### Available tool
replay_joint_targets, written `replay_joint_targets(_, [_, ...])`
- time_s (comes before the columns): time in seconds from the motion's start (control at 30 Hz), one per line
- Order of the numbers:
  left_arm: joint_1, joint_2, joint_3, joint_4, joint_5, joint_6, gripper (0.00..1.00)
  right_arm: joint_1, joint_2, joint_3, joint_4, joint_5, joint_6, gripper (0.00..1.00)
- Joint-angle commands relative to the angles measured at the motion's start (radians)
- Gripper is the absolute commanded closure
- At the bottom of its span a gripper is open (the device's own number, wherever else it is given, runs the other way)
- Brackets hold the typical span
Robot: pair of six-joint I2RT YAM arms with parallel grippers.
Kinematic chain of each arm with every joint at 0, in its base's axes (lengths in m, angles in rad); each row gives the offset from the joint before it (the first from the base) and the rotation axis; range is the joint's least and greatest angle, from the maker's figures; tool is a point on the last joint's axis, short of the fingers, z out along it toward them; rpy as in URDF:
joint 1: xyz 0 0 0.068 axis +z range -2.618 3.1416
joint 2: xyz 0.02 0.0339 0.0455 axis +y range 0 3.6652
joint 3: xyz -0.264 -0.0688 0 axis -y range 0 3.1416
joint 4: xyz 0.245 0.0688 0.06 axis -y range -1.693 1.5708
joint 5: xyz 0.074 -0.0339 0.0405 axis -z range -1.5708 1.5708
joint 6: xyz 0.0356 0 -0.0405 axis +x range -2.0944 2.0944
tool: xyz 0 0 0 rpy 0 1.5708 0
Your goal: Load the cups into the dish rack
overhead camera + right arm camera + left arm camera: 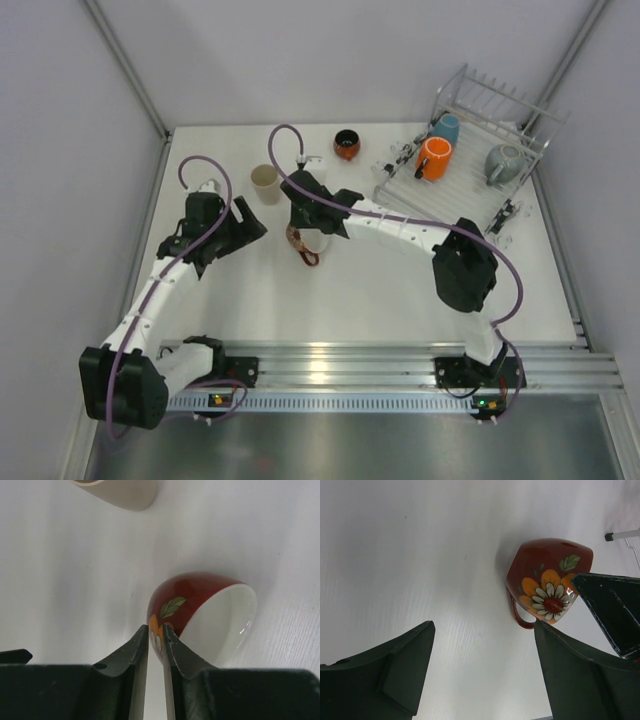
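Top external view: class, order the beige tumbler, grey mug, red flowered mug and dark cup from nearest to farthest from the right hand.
1. Red flowered mug, on its side at the right hand's fingertips.
2. Beige tumbler, a little farther back and to the left.
3. Dark cup, farther back, left of the dish rack.
4. Grey mug, at the rack's right end.

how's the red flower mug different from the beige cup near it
The red mug lies on its side; the beige cup stands upright. The red mug has a handle and a painted daisy; the beige cup is plain with no handle. Both sit on the table, outside the rack.
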State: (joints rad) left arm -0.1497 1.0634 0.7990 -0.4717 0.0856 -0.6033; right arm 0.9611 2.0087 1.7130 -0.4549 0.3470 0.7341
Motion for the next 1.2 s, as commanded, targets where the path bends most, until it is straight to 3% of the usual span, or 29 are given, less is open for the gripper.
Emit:
replay_joint_targets(0.0, [0.001,0.004,0.023,0.036,0.055,0.034,0.14,0.014,0.002,0.039,0.004,0.030,-0.018,0.82])
replay_joint_targets(0.07, [-0.007,0.010,0.034,0.045,0.092,0.088,0.15,0.007,-0.037,0.017,-0.002,0.027,-0.038,0.82])
replay_joint_targets(0.27, [-0.119,0.090,0.124,0.042,-0.019,0.102,0.19,-0.047,-0.244,-0.128,0.019,0.060,-0.087,0.82])
replay_joint_targets(0.4, [-0.252,0.158,0.192,0.036,-0.162,0.096,0.18,-0.136,-0.366,-0.254,0.031,0.044,-0.093,0.82])
replay_joint_targets(0.57, [-0.336,0.292,0.272,0.016,-0.240,0.076,0.17,-0.238,-0.536,-0.470,0.120,-0.017,-0.096,0.82])
replay_joint_targets(0.73, [-0.412,0.434,0.387,-0.120,-0.435,0.010,0.18,-0.320,-0.629,-0.568,0.157,-0.071,-0.104,0.82])
replay_joint_targets(1.03, [-0.427,0.543,0.419,-0.130,-0.400,-0.041,0.24,-0.404,-0.729,-0.674,0.209,-0.128,-0.122,0.82])
replay_joint_targets(1.17, [-0.442,0.572,0.424,-0.131,-0.409,-0.046,0.32,-0.426,-0.729,-0.702,0.223,-0.169,-0.130,0.82])
